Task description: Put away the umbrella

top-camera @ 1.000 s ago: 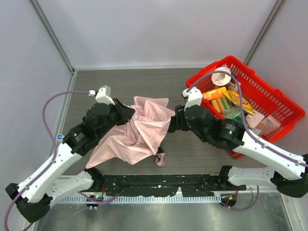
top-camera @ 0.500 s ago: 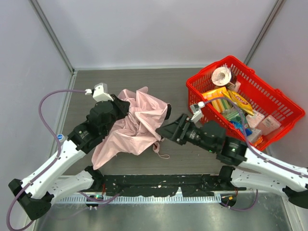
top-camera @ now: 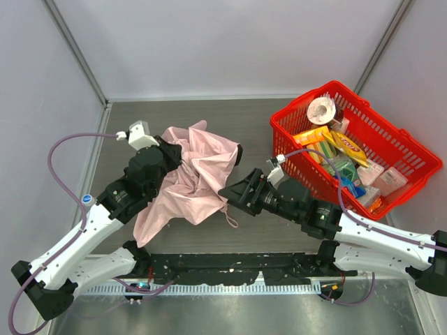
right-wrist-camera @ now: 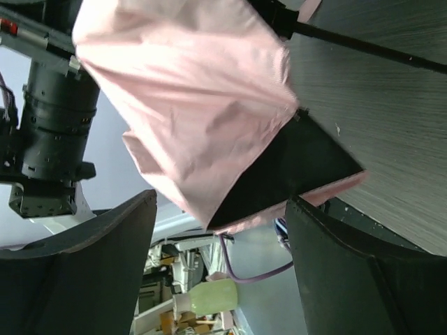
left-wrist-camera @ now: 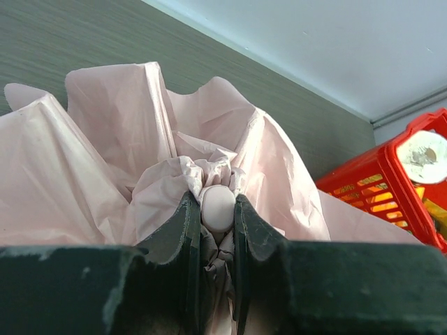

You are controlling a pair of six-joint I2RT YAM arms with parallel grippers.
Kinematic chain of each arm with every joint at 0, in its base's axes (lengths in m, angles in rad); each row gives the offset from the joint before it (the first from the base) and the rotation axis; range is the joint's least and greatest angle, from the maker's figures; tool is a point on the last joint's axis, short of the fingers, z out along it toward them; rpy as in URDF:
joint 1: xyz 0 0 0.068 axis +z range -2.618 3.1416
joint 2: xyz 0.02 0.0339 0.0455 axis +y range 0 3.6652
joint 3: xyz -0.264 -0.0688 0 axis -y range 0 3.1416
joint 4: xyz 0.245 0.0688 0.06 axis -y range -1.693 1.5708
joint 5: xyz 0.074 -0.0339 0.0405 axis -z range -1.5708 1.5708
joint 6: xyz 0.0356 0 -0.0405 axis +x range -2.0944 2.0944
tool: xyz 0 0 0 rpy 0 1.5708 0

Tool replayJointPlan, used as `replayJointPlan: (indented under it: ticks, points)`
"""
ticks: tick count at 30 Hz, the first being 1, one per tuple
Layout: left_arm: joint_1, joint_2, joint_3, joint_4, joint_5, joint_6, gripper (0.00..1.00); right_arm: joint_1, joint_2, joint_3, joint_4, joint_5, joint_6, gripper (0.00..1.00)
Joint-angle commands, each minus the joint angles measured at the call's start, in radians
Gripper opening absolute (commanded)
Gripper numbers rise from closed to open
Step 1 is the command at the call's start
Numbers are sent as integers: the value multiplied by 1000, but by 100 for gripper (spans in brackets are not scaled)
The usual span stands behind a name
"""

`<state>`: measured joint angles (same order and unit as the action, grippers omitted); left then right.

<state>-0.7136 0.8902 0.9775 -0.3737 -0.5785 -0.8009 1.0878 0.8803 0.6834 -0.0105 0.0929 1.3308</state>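
Note:
The umbrella (top-camera: 195,178) is a crumpled pale pink canopy held above the table's left-middle, with its thin wrist loop (top-camera: 229,218) trailing near its lower edge. My left gripper (top-camera: 176,155) is shut on the canopy top, clamping its small pink tip (left-wrist-camera: 218,208) and bunched fabric between the fingers. My right gripper (top-camera: 234,192) is open and empty, pointing at the canopy's right edge from the right. In the right wrist view the pink fabric (right-wrist-camera: 188,91) and a thin black shaft (right-wrist-camera: 363,45) lie ahead of the spread fingers (right-wrist-camera: 335,272).
A red basket (top-camera: 391,132) full of packaged goods and a tape roll (top-camera: 321,109) stands at the back right, close behind my right arm. Grey walls enclose the table on the left and back. A purple cable (top-camera: 70,146) loops by my left arm.
My left gripper pulled the canopy slightly back and left, bunching it. My right arm moved left, swung lower and toward the front, and now faces the umbrella's right edge with open jaws.

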Motion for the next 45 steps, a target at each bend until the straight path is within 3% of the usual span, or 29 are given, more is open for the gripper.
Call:
replayJointPlan:
  ticks: [1, 11, 15, 17, 19, 21, 22, 26, 29, 34, 36, 37, 38, 39, 40, 43, 45]
  points:
    - [0, -5, 49, 33, -135, -56, 0, 69, -50, 79, -65, 91, -93, 80]
    - [0, -37, 24, 36, -129, -122, 0, 92, 11, 28, 93, 74, -21, 77]
    - [0, -66, 15, 21, -110, -161, 0, 87, 66, 60, 101, 123, -28, 73]
    - [-1, -85, 10, 21, -90, -172, 0, 80, 95, 64, 106, 152, -24, 66]
    - [-1, -92, 9, 25, -83, -172, 0, 67, 111, 59, 106, 165, -22, 48]
    - [0, -88, 10, 15, -113, -164, 0, 60, 102, 58, 93, 159, -41, 5]
    - [0, -82, 12, 4, -133, -162, 0, 61, 94, 57, 84, 154, -80, 1]
    - [-1, -39, 75, -91, -199, -176, 0, 63, -16, 22, 23, 82, -286, 0]
    - [0, -8, 108, -122, -192, -178, 0, 63, -87, -10, -14, -144, -471, 0]
    - [0, 18, 113, -140, -184, -201, 0, 64, -124, 14, -133, -314, -539, 0]
    - [-1, 21, 107, -152, -181, -231, 0, 75, -144, 41, -163, -247, -561, 21]
    - [2, 24, 109, -159, -176, -248, 0, 78, -155, 36, -139, -231, -550, 52]
    - [0, 27, 110, -165, -173, -259, 0, 78, -164, 18, -90, -158, -520, 64]
    - [0, 26, 107, -169, -173, -279, 0, 77, -171, 4, -60, -97, -386, 79]
    - [0, 21, 101, -163, -175, -297, 0, 77, -170, -40, 4, 35, -316, 82]
    - [0, -5, 49, -84, -161, -307, 0, 77, -100, -76, 144, 73, -63, 82]
    - [-1, -10, 41, -82, -159, -330, 0, 75, -38, -61, 217, 70, -56, 81]
